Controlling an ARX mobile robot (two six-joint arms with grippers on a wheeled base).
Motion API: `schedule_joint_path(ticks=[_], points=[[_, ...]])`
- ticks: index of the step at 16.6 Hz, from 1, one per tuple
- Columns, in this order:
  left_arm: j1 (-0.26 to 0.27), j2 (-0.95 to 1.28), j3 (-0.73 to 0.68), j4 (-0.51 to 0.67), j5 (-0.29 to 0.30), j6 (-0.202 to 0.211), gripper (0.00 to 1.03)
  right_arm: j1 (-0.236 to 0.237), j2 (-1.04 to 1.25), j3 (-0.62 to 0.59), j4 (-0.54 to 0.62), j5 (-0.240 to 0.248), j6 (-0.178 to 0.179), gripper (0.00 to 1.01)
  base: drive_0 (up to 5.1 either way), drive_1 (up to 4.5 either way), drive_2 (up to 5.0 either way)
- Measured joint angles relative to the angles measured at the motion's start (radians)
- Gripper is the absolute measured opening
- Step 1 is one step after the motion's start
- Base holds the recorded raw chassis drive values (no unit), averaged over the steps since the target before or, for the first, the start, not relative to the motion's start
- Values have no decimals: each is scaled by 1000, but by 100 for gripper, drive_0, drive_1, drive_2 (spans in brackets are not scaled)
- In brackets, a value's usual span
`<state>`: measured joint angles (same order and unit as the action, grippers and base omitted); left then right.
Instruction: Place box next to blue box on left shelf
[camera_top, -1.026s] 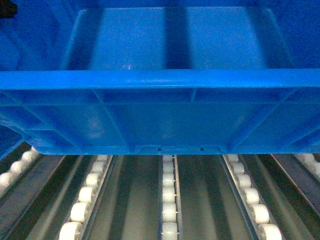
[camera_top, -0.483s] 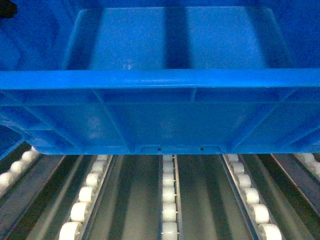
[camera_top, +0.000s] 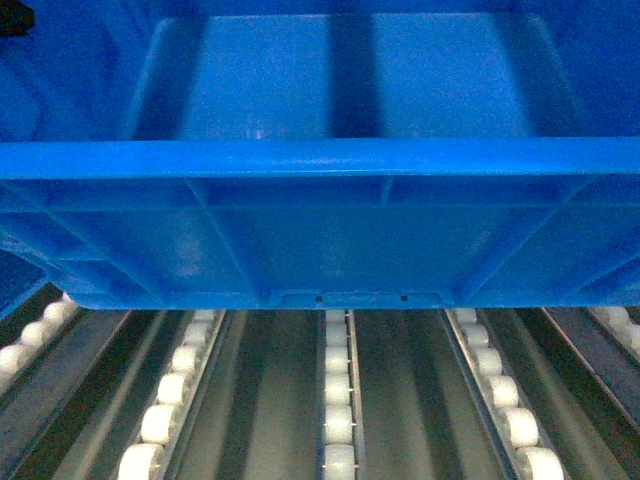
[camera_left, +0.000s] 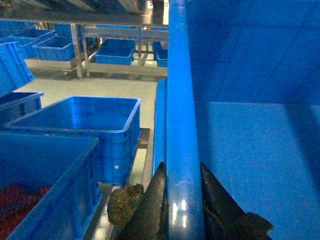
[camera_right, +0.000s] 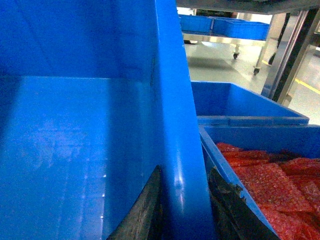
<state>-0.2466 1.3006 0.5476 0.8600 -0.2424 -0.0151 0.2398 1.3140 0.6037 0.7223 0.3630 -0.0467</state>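
The box (camera_top: 320, 230), a large bright-blue ribbed crate, fills the upper head view and hangs just over the left shelf's (camera_top: 338, 400) white roller rails. In the left wrist view my left gripper (camera_left: 182, 167) is shut on the box's thick rim (camera_left: 182, 100), one finger on each side of the wall. My right gripper (camera_right: 185, 170) is likewise shut on the opposite rim (camera_right: 172, 100), with the box's smooth inside (camera_right: 75, 150) to its left. A sliver of another blue box (camera_top: 18, 280) shows at the far left of the head view. Only the dark tip of one gripper shows in the head view, at the top left corner.
Left of the held box stand an empty blue crate (camera_left: 80, 127) and a nearer one holding red material (camera_left: 45, 192). On the right side sit a crate full of red bags (camera_right: 270, 185) and an empty crate (camera_right: 240, 102). Racks with more crates (camera_left: 115, 50) stand beyond.
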Motion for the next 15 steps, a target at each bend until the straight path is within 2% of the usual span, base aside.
schedule_joint_path(ticks=[11, 12, 13, 15], points=[[0, 0, 0, 0, 0, 0, 10, 0, 0, 0, 0, 0, 0, 18, 0, 0, 0], [-1, -15, 16, -84, -22, 15, 10, 0, -1, 2, -18, 6, -2, 18, 0, 0, 0], [-6, -35, 39, -167, -37, 42, 10, 12, -16, 45, -178, 55, 0, 18, 0, 0, 0], [1, -32, 42, -224, -42, 66, 10, 14, -18, 53, -295, 58, 32, 18, 0, 0, 0]])
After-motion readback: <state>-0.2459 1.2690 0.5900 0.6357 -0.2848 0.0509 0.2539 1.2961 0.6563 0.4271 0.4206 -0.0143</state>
